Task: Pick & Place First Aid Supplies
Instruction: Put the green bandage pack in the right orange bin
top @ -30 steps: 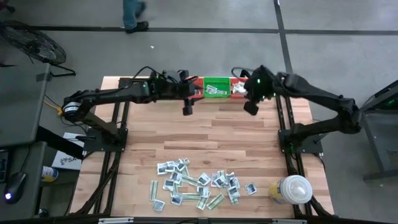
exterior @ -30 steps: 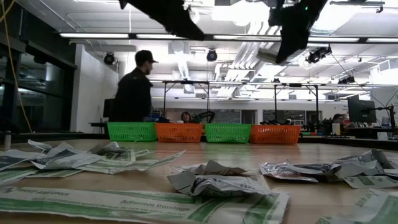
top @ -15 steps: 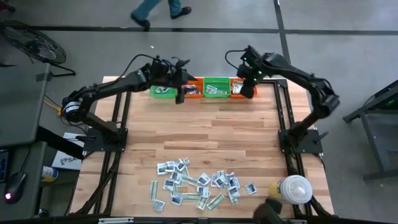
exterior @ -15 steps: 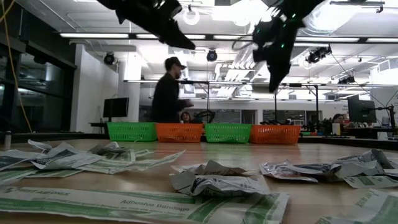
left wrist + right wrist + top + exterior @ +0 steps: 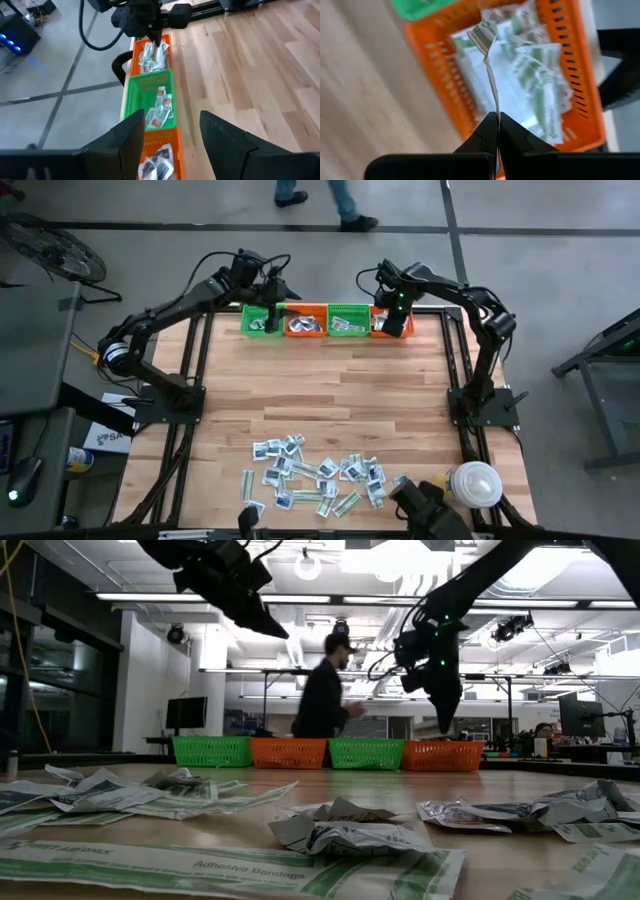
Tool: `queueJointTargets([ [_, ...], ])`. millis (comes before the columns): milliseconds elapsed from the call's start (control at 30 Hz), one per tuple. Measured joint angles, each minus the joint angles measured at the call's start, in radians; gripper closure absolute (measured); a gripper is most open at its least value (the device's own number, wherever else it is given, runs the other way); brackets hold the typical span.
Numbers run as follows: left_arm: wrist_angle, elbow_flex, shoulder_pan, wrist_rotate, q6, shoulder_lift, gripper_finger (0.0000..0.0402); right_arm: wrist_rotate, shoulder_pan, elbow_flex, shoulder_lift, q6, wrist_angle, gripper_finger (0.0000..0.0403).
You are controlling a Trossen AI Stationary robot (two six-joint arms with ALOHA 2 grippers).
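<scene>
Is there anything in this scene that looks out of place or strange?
Nothing is spilled or damaged. The unsorted packets lie in a loose, crumpled heap at the near edge of the table. The right gripper is shut on a thin strip dangling over the orange basket.

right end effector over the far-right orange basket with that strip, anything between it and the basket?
Nothing visible. The right end effector is shut on a thin packet that hangs directly over the open orange basket, which already holds other packets.
</scene>
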Motion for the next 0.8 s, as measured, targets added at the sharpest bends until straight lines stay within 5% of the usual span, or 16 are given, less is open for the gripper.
queueJointTargets([
  [800,-0.022,0.000,0.193,0.143,0.083,0.001,0.0215,0.109,-0.004,0.000,0.069,0.064,0.052,0.0383],
])
